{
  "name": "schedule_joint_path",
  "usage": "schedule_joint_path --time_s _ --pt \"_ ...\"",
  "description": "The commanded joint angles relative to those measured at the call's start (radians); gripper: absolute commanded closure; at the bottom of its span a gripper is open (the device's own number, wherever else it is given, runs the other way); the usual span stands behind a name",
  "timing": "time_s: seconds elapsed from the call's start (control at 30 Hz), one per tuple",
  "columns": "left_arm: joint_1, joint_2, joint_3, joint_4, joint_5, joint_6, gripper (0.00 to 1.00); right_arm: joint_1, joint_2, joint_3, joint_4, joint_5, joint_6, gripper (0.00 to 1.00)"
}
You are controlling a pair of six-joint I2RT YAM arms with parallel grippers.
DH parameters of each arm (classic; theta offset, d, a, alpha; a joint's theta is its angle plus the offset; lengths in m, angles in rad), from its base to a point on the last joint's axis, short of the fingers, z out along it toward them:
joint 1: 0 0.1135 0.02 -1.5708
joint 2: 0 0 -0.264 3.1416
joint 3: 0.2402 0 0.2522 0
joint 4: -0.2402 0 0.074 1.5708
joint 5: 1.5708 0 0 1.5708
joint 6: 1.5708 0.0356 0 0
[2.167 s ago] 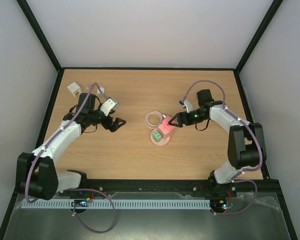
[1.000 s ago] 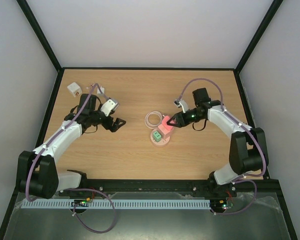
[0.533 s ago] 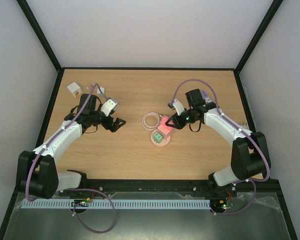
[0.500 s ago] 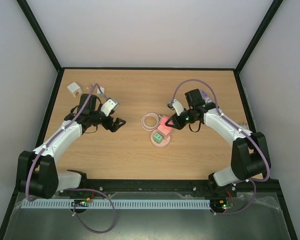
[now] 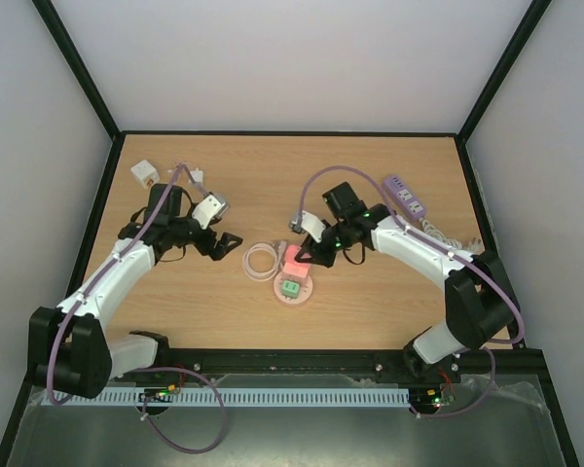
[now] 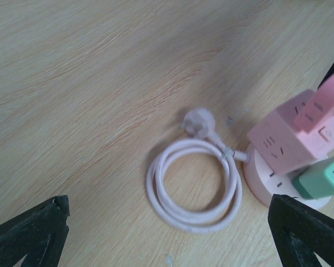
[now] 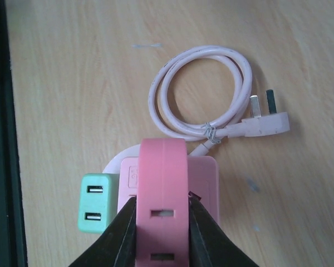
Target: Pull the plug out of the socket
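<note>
The socket [image 5: 294,290] is a pale pink round base with a square pink block [image 7: 209,178] on top, left of the table's middle. Its thin cable [image 5: 261,261] lies coiled to its left. A deeper pink plug [image 7: 162,189] sticks out of the block, and my right gripper [image 7: 162,204] is shut on it, one finger on each side. A green USB plug [image 7: 96,203] sits in the block's side. My left gripper [image 5: 226,241] hangs open to the left of the coil, holding nothing. From the left wrist view, the socket [image 6: 267,183] lies at the right edge.
A long lilac power strip [image 5: 406,195] with a white cord lies at the back right, behind the right arm. A small white adapter [image 5: 143,173] sits near the back left corner. The cable's own plug [image 7: 267,119] rests flat on the wood beside the coil.
My right gripper, shut on the plug, has moved left and nearer, dragging the socket and its coiled cable along. The lilac power strip has come into view. The left arm has shifted slightly.
</note>
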Motion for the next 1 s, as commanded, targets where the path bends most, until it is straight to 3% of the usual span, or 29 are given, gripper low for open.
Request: schedule_joint_path --time_s 0.0,0.27,0.4,0.63,0.97 --pt "0.019 -0.045 -0.012 -0.059 0.082 0.073 0.01 0.095 0.023 0.045 0.028 0.063 -0.054 0.79" --pt "0.019 -0.106 -0.083 -0.041 0.256 0.223 0.01 0.127 0.015 0.07 0.029 0.038 -0.068 0.68" --pt "-0.011 -0.094 -0.095 -0.03 0.276 0.271 0.01 0.126 -0.016 0.039 0.042 0.045 -0.071 0.59" --pt "-0.091 -0.057 -0.099 -0.004 0.327 0.345 0.06 0.127 -0.061 -0.002 0.028 0.018 -0.078 0.53" --pt "-0.298 0.063 -0.046 0.089 0.203 0.372 0.14 0.085 -0.197 -0.089 0.072 -0.087 -0.063 0.44"
